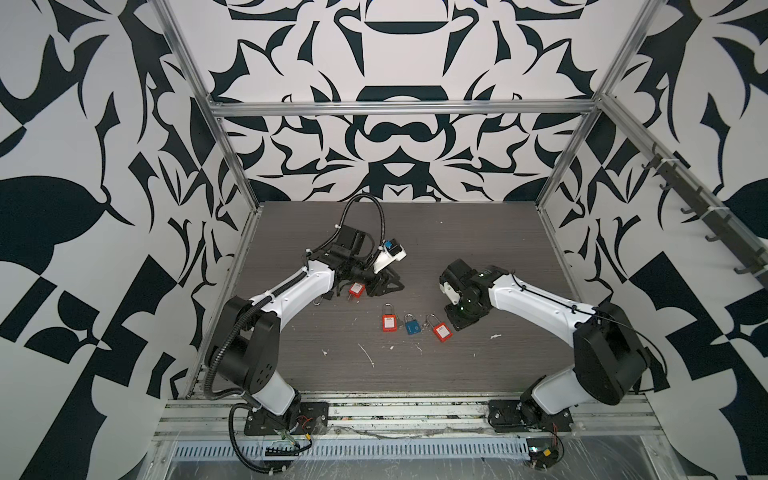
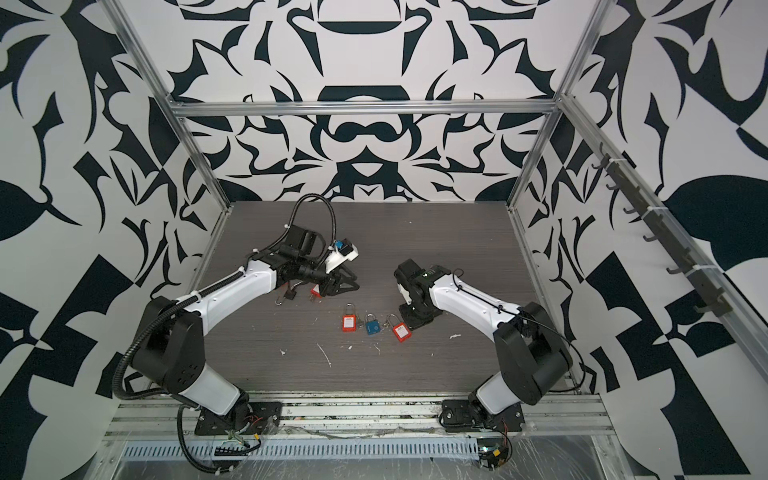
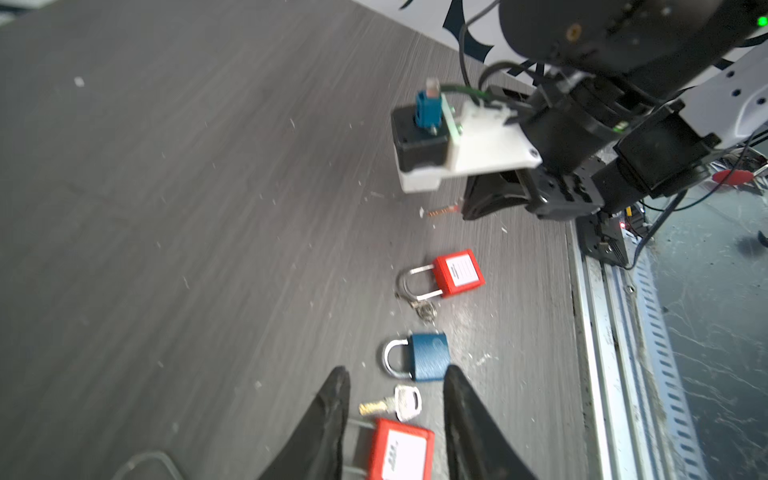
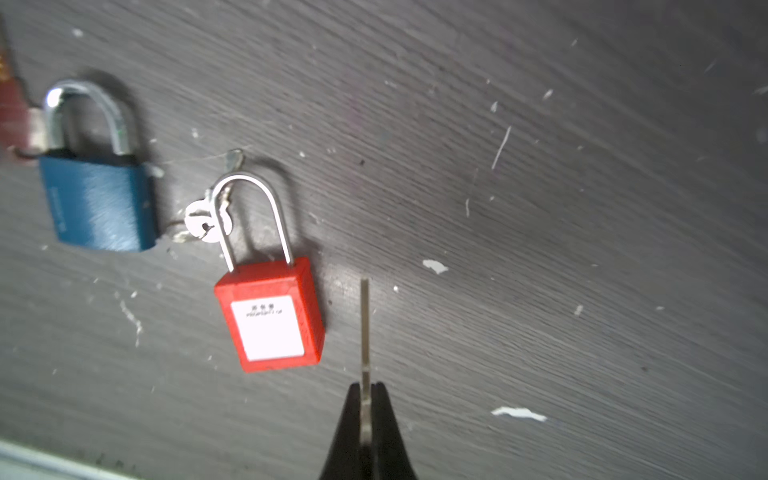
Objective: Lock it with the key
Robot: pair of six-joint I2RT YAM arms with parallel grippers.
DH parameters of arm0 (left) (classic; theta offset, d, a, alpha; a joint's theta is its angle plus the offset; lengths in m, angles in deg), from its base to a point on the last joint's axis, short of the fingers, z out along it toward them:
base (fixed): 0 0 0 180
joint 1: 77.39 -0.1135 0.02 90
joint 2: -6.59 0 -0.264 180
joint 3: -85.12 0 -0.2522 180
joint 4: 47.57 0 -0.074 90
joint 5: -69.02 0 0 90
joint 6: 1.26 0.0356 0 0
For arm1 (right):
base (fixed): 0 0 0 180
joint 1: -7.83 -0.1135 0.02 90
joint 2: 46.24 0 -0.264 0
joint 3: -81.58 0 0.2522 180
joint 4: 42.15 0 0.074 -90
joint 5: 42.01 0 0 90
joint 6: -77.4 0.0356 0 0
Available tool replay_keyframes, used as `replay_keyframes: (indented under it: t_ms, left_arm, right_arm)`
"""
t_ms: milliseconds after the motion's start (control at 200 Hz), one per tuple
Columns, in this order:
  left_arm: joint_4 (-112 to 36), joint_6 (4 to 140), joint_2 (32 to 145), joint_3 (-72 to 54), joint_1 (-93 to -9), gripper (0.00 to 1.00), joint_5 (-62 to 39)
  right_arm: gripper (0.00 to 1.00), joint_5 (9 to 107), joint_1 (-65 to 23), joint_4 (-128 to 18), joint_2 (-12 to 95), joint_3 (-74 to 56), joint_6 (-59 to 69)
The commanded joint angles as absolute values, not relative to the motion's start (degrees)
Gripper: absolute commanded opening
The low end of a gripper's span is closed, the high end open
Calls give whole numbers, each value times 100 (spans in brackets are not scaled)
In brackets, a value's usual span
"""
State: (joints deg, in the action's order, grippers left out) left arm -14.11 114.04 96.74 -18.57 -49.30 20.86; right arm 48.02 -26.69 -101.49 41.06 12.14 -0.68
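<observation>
You have three padlocks in a row on the dark wood-grain table [image 1: 419, 245]: a red plastic padlock [image 1: 388, 321] left, a blue metal padlock [image 1: 412, 327] middle, a second red plastic padlock [image 1: 441, 331] right. A third red plastic padlock [image 1: 355, 289] lies behind and left of them

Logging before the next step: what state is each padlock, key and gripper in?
Left gripper: open, empty.
Right gripper: shut on key.
Blue padlock: flat, shackle closed.
Red padlock right of blue: shackle closed, keys against it.
Red padlock left of blue: flat, looks closed.
Red padlock by left gripper: cannot tell.
Loose key: on table, unused.
</observation>
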Motion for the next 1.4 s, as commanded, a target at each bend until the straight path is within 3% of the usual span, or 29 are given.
replay_keyframes:
  t_ms: [0,455,855,1000,1395]
  left_arm:
    - [-1534,11315,9298,-2059,-4967,40,2122]
    - [-1814,10953,9125,-2458,-4965,40,2147]
    - [-1834,10901,9026,-2616,-4965,41,2124]
    - [-1868,10853,9011,-2642,-4962,41,2116]
    - [-1922,10805,8650,-2896,-4963,41,1792]
  right_arm:
    - [0,4806,-2754,-9789,4116,1379,408]
    - [1,5016,-2778,-9059,4513,1703,697]
    - [44,4333,-2797,-9537,3986,1468,649]
    - [55,4255,-3033,-9686,3720,1331,727]
    - [58,4220,-3609,-9452,4261,1255,1338]
